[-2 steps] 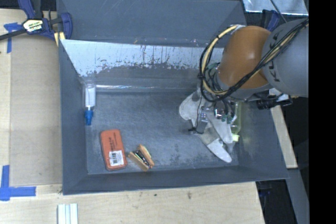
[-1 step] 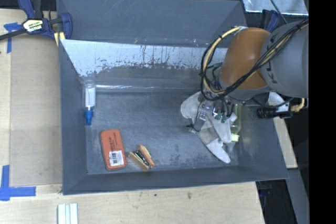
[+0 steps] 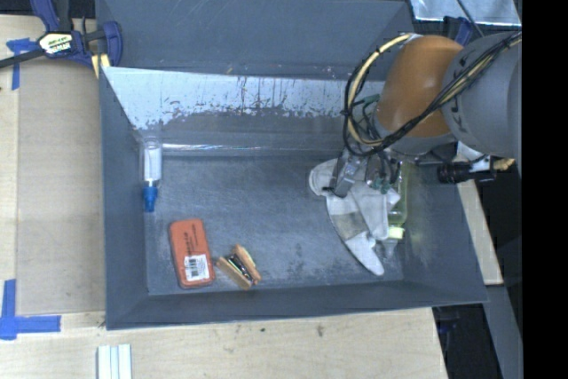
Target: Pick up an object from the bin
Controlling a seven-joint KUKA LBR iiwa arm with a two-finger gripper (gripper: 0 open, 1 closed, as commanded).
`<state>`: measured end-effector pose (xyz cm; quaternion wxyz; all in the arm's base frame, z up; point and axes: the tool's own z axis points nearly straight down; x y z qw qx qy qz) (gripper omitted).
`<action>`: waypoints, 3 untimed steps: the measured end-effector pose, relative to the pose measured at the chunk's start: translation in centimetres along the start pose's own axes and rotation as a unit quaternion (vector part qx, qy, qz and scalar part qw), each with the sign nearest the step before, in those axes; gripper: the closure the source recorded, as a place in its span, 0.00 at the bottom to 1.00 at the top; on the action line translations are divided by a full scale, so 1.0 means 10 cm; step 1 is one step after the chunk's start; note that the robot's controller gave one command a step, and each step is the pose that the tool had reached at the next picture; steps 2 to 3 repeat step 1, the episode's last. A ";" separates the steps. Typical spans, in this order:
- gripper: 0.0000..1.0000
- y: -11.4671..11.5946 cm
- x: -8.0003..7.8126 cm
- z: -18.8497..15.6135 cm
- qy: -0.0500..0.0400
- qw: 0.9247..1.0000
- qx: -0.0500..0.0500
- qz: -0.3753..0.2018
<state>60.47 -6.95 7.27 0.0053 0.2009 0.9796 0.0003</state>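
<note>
Near wall of bin (image 3: 266, 304), left end: flat orange block (image 3: 190, 253) with white label, small brown clip (image 3: 238, 267) just beside it on the right. Right side of floor: crumpled white bundle (image 3: 362, 225), partly see-through, yellowish bit at its right edge. Gripper (image 3: 353, 180) down at bundle's far end; touching or just above, can't tell. Claw state: can't tell, tangled in with cables and bundle. By left wall: clear tube with blue cap (image 3: 152, 177), lying flat, well apart. Orange wrist cover (image 3: 422, 84) beyond, far right.
</note>
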 end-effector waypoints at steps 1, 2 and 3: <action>1.00 0.00 0.00 0.00 0.000 1.000 0.000 0.000; 1.00 0.00 0.00 0.00 0.000 1.000 0.000 0.000; 1.00 0.00 0.00 0.00 0.000 1.000 0.000 0.000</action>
